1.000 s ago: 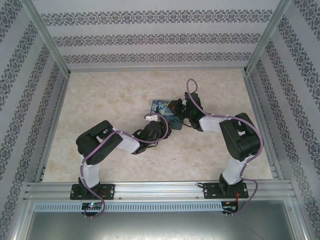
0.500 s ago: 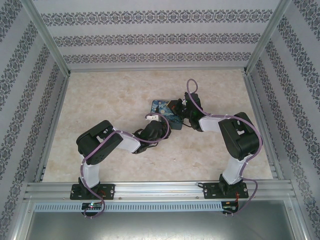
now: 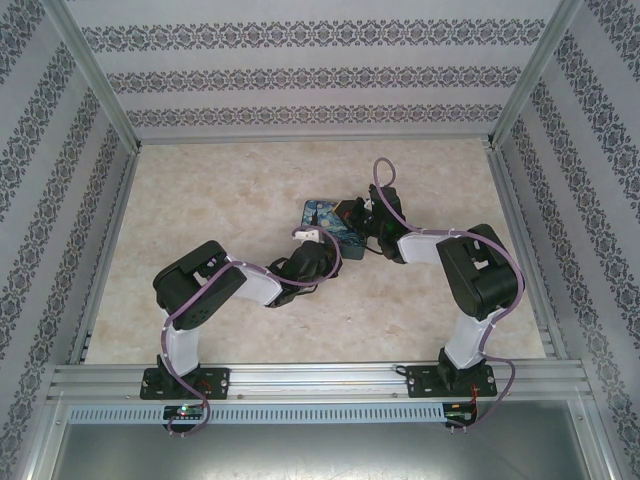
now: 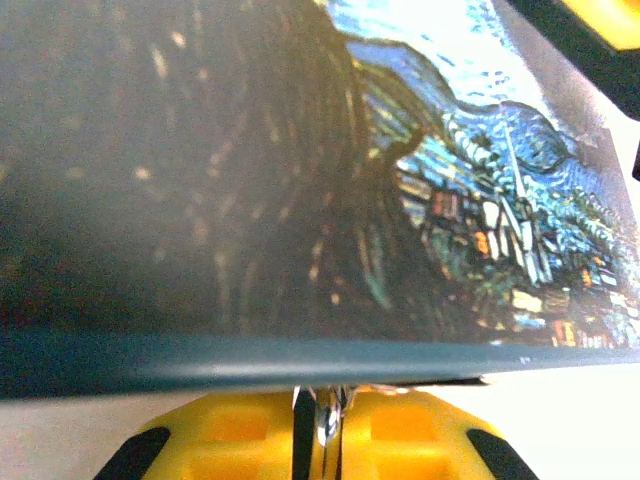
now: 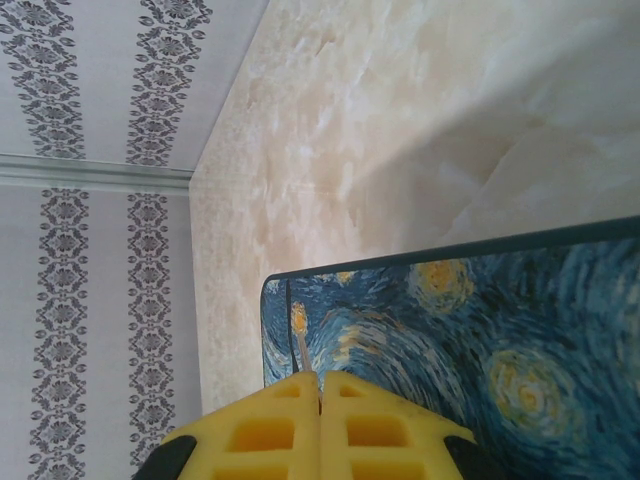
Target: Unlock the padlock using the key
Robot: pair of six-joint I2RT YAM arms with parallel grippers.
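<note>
Over the dark starry-night tin (image 5: 480,330), right hand (image 5: 320,380) pinches a thin silvery key (image 5: 301,345), left hand (image 4: 320,398) a silvery sliver (image 4: 326,420); unlocking looks undone.

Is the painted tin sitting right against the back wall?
No, the tin lies near the middle of the table, with bare tabletop beyond it.

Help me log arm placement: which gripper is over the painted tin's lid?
The right gripper: its yellow jaws sit over the starry tin lid, while the left gripper is beside the tin's edge.
</note>
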